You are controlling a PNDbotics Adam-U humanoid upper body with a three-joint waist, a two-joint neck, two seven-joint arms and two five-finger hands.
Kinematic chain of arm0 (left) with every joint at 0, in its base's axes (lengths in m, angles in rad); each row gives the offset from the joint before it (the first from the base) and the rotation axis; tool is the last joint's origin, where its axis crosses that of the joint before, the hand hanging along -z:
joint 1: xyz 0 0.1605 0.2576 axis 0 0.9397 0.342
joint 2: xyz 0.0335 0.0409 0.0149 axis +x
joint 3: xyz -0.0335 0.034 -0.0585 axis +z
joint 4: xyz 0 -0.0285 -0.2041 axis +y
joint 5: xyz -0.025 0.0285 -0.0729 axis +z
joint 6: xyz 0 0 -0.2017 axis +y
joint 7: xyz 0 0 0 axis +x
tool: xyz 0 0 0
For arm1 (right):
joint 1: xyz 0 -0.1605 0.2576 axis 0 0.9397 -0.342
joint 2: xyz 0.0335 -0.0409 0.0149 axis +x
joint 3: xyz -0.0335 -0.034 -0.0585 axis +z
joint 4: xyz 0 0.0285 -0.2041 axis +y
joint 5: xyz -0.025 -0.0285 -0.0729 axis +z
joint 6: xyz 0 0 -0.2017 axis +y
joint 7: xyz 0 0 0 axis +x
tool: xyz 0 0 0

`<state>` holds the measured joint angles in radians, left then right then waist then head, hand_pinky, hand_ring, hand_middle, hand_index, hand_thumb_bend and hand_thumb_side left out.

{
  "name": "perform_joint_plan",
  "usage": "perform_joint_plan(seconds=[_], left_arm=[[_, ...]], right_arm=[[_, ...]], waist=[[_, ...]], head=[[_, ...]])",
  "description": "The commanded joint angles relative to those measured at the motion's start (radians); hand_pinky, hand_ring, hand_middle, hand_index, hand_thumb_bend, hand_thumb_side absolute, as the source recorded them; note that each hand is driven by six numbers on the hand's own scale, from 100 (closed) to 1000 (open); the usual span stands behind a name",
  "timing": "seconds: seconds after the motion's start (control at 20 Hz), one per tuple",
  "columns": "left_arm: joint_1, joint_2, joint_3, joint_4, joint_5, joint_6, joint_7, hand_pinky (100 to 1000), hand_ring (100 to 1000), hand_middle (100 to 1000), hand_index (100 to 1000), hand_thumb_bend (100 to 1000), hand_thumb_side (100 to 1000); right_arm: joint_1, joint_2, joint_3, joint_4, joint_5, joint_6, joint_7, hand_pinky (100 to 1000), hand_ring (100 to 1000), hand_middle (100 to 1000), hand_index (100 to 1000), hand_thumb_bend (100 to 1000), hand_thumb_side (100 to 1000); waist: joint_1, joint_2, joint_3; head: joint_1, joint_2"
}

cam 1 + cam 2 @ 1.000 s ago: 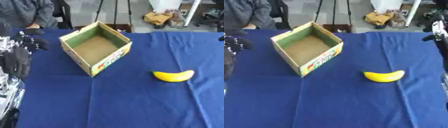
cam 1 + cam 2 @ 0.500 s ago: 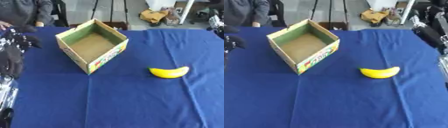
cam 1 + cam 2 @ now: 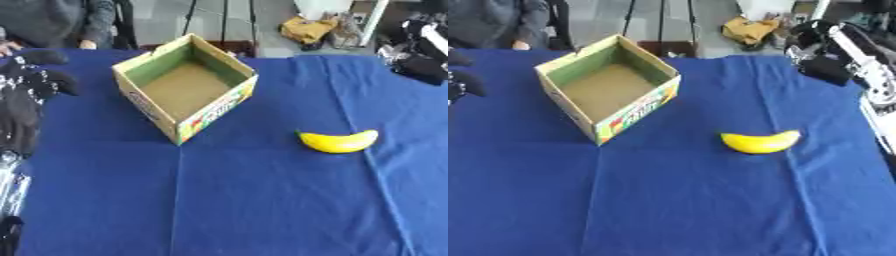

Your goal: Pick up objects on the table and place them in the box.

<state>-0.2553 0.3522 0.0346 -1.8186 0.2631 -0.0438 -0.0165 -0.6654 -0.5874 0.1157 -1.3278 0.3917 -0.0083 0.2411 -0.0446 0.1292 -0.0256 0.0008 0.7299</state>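
Note:
An open cardboard box point(image 3: 187, 93) with a green inner wall stands on the blue table point(image 3: 262, 200), left of middle and turned at an angle; nothing shows inside it. A yellow banana point(image 3: 339, 141) lies on the cloth to the right of the box, well apart from it. My left hand point(image 3: 31, 85), black, hangs over the table's left edge beside the box, fingers relaxed and holding nothing. My right hand point(image 3: 824, 50) comes in at the upper right, above the table's far right corner, behind and to the right of the banana.
A person point(image 3: 52, 20) sits behind the far left edge, one hand resting on the cloth. Tripod legs and a yellow bag point(image 3: 308, 29) stand on the floor beyond the table. My right forearm point(image 3: 872, 75), silver, runs along the right edge.
My right hand has come further into view from the upper right, moving leftwards over the table corner. The camera has shifted slightly. Box, banana and left hand stay put.

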Motion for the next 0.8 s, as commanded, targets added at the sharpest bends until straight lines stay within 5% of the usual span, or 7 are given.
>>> perform_joint_plan(seconds=[0.05,0.45,0.8], left_arm=[[-0.008,0.024,0.0,-0.009,0.001,0.0,-0.005,531,557,628,703,583,1000],[-0.008,0.025,-0.004,-0.008,0.003,0.002,-0.01,531,555,626,703,585,1000],[-0.005,0.025,-0.004,-0.007,0.003,0.003,-0.014,531,560,626,704,588,1000]], right_arm=[[-0.042,0.004,0.002,0.051,0.082,-0.027,0.055,641,776,672,835,100,592],[-0.091,0.054,-0.002,0.172,0.216,-0.074,0.186,668,785,690,835,269,506],[-0.1,0.064,-0.016,0.209,0.25,-0.088,0.232,671,784,690,835,315,500]], waist=[[0.003,-0.015,0.002],[0.004,-0.019,0.016],[0.005,-0.022,0.018]], head=[[-0.005,0.009],[-0.012,0.012],[-0.015,0.014]])
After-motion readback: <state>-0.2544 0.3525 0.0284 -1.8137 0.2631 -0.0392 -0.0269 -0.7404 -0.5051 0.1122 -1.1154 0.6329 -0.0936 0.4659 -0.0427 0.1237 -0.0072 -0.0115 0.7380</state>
